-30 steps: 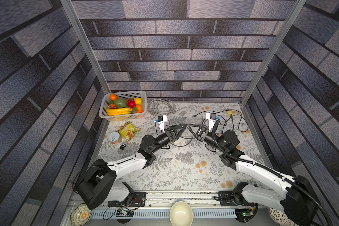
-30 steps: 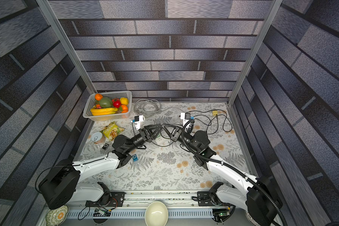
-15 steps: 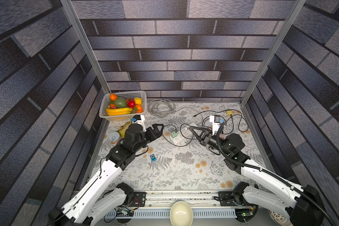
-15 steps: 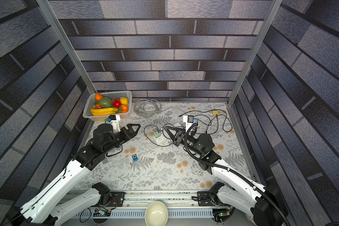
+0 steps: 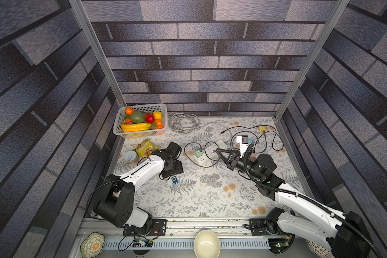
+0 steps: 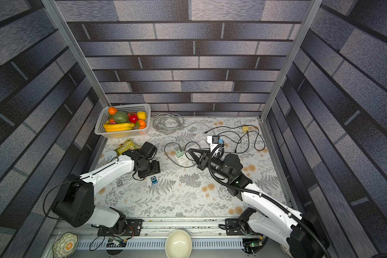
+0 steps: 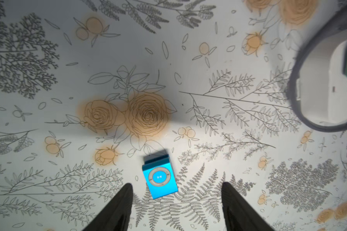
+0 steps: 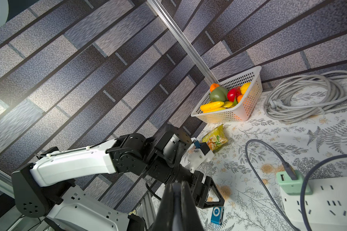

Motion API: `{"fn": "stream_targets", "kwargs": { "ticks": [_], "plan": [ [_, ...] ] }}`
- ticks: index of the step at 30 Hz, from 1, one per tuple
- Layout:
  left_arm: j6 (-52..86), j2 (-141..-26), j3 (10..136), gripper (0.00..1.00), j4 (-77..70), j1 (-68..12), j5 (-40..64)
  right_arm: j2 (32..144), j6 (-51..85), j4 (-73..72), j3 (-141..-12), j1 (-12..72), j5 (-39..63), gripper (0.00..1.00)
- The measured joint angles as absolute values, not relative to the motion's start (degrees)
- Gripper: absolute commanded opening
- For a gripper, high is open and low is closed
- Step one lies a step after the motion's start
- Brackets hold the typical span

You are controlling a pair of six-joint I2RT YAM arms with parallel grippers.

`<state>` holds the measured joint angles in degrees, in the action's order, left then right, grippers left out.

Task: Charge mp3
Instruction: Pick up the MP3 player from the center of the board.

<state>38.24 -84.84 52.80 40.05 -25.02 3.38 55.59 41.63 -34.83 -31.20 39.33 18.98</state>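
Note:
The mp3 (image 5: 175, 180) (image 6: 154, 180) is a small blue square player with a round control ring, lying flat on the flowered cloth. In the left wrist view the mp3 (image 7: 160, 179) lies just ahead of my left gripper (image 7: 176, 186), which points down, open, not touching it. The right wrist view shows the left gripper (image 8: 211, 204) hovering close above the mp3 (image 8: 216, 215). My right gripper (image 5: 216, 150) (image 8: 175, 184) is shut, its tip over the white power strip (image 5: 207, 152). Whether it pinches anything thin I cannot tell. A green charger (image 5: 198, 153) with a dark cable sits in the strip.
A fruit basket (image 5: 141, 134) stands at the back left, a coiled grey cable (image 5: 183, 122) beside it. A snack bag (image 5: 145, 147) and a can (image 5: 131, 156) lie left of the left arm. Black cables with a yellow connector (image 5: 262, 128) sprawl back right. A small grey device (image 6: 119, 183) lies front left.
My left arm pulled back from the middle, where it met the right gripper, swung left and came down over the mp3 with its jaws open. The right gripper drew back a little.

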Motion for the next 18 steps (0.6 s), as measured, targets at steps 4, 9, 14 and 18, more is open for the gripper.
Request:
{"fn": "stream_targets", "kwargs": {
  "ticks": [4, 9, 14, 18],
  "plan": [
    [37.47, -87.2, 52.34, 0.66, 40.1, -24.12, 4.12, 55.02, 41.23, -34.65, -30.68, 39.33, 18.98, 0.0],
    [37.39, -87.94, 52.27, 0.63, 40.36, -23.88, 4.45, 54.5, 40.82, -34.65, -30.11, 39.33, 18.96, 0.0],
    [37.26, -88.25, 51.2, 0.6, 40.36, -23.53, 5.13, 54.46, 40.21, -34.63, -29.76, 39.33, 18.98, 0.0],
    [37.17, -89.47, 50.72, 0.57, 40.27, -23.51, 6.04, 54.43, 39.9, -34.63, -29.76, 39.33, 18.96, 0.0]
  ]
}}
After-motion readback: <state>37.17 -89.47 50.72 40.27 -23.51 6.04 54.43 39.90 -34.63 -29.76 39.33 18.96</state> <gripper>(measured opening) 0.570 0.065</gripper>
